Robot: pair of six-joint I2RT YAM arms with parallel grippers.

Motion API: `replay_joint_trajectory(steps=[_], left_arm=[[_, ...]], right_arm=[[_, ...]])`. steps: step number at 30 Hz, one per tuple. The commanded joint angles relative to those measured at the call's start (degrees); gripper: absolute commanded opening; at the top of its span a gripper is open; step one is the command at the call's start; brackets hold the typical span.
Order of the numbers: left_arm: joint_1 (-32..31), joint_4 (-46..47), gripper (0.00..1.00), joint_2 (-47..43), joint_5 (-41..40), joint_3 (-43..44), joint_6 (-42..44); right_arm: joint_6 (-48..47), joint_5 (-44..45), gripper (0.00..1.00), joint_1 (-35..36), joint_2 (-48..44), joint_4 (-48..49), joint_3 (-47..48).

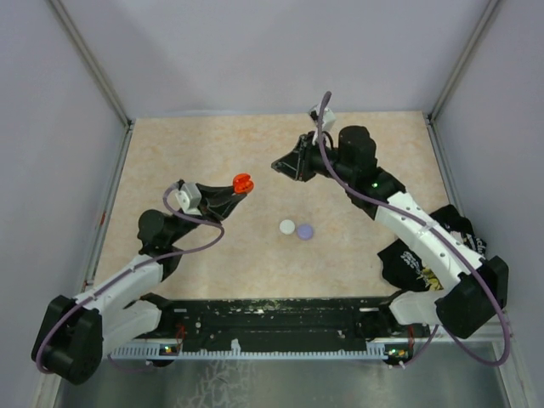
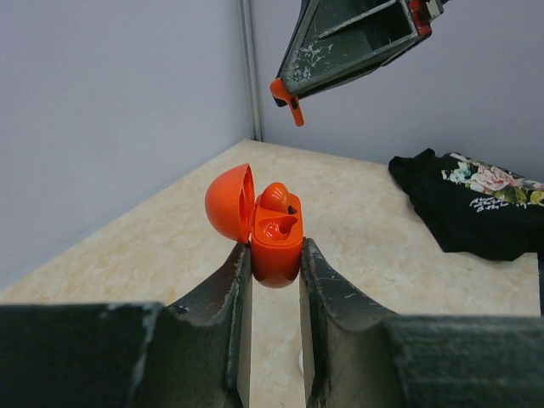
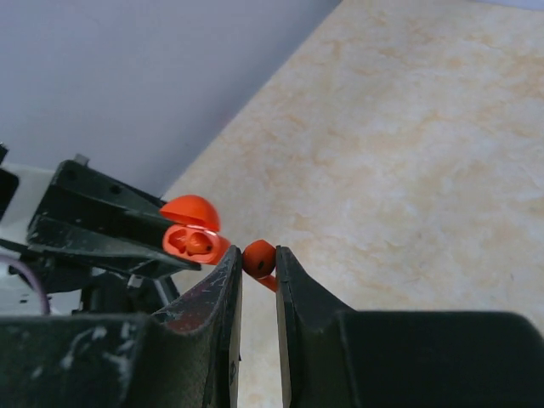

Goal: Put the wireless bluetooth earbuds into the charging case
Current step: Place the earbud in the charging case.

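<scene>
My left gripper (image 2: 275, 255) is shut on a red charging case (image 2: 274, 238), held above the table with its lid open; it also shows in the top view (image 1: 243, 182). One red earbud (image 2: 275, 195) sits in the case and the other slot is empty. My right gripper (image 3: 257, 259) is shut on the second red earbud (image 3: 258, 258), seen from the left wrist (image 2: 287, 98), held in the air up and to the right of the case (image 3: 192, 240), apart from it. In the top view the right gripper (image 1: 278, 163) is right of the left gripper (image 1: 240, 189).
A white round case (image 1: 287, 227) and a lavender round case (image 1: 304, 231) lie side by side on the table's middle. A black flowered cloth (image 1: 416, 259) lies at the right under the right arm, also in the left wrist view (image 2: 476, 204). Walls enclose the table.
</scene>
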Motion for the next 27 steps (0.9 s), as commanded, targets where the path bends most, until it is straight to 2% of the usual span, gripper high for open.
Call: replay_joint_trajectory(steps=[1, 5, 13, 27], left_arm=[[0.2, 6.8, 0.03, 1.5, 3.1, 3.3, -0.7], [0.2, 7.5, 0.03, 2.3, 3.5, 4.5, -0.3], [0.2, 8.1, 0.03, 2.5, 3.8, 5.1, -0.2], [0.2, 12.6, 0.03, 1.5, 5.4, 5.2, -3.7]], right_arm=[[4.3, -4.6, 0.03, 3.5, -2.6, 10.7, 1.2], [5.8, -7.0, 0.03, 6.5, -2.7, 16.0, 0.8], [4.0, -8.5, 0.03, 11.8, -1.3, 20.3, 0.9], [4.6, -5.8, 0.02, 13.2, 1.1, 21.9, -1.0]])
